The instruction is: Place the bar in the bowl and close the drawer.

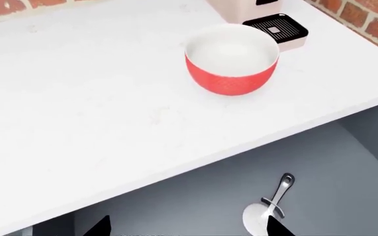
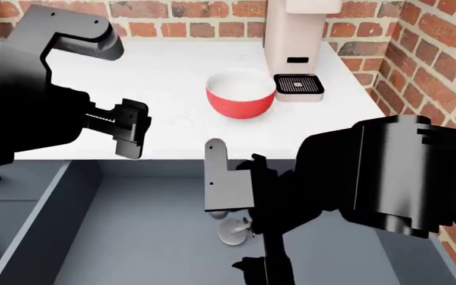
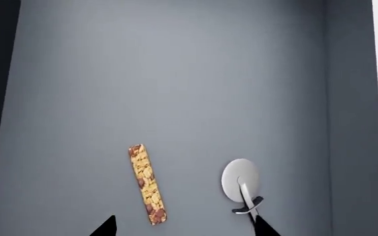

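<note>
So far nothing done: bar [image 3: 148, 183] lies flat in the open drawer [image 3: 175, 73] beside a pizza cutter [image 3: 241, 184]; bowl [image 2: 241, 95] empty on the counter [image 2: 173, 77]. My right gripper [image 3: 183, 227] hangs over the bar, spread and empty. Left gripper's [image 1: 189, 231] tips are spread, holding nothing.

one bar [image 3: 147, 183], one bowl [image 1: 232, 59], one pizza cutter [image 3: 241, 184]

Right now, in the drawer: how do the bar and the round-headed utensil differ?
The bar is tan and grainy with reddish specks; the utensil is smooth silver with a dark guard. The bar is a flat, straight oblong; the utensil has a round disc head on a short handle. Both lie flat on the drawer floor, apart and untouched, roughly parallel, between the right tool's fingertips.
</note>
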`<state>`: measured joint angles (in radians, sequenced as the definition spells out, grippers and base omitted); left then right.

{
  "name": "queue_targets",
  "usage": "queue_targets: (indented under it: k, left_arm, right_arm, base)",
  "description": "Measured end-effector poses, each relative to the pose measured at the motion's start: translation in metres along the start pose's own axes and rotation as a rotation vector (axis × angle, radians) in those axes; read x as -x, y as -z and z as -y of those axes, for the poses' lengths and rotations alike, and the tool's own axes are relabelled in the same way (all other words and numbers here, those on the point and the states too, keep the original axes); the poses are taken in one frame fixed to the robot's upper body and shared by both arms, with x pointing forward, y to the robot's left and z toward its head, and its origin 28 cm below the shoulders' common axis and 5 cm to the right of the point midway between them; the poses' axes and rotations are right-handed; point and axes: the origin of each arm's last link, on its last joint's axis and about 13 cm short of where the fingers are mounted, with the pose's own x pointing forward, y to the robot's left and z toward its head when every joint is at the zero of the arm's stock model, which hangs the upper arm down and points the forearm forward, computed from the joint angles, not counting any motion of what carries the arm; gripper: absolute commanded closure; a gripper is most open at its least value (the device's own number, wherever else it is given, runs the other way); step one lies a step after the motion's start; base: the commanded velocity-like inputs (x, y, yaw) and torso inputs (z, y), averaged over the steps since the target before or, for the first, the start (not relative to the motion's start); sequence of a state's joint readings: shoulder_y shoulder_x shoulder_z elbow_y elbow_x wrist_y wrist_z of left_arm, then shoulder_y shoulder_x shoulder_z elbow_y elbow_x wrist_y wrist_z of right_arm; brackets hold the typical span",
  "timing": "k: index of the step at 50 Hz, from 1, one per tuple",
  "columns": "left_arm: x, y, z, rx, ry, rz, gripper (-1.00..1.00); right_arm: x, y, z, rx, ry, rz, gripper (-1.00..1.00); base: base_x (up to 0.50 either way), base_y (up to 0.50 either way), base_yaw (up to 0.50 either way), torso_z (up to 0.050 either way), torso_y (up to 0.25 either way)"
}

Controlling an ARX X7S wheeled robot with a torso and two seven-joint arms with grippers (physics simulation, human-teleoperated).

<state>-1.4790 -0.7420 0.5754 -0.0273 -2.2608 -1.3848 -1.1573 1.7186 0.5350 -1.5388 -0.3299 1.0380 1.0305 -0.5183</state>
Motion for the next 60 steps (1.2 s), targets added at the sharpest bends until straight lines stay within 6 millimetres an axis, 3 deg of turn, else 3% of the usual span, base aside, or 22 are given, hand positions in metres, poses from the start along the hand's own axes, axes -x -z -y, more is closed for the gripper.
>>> queue_targets:
  k: [23,60]
  left_arm:
    - [-0.006,0.004,0.0,-0.007,0.003,-0.02,-1.0]
    - [-0.011,0.008,-0.002,-0.01,0.009,-0.035,-1.0]
  right_arm:
    - [-0.04,0.019,-0.001,-0.044,-0.023,0.023,-1.0]
    - [-0.082,0.025,-0.006,-0.041,-0.093,0.023,-1.0]
  base:
    - [0.0,0.0,0.0,0.0,0.0]
    - [0.0,0.0,0.0,0.0,0.0]
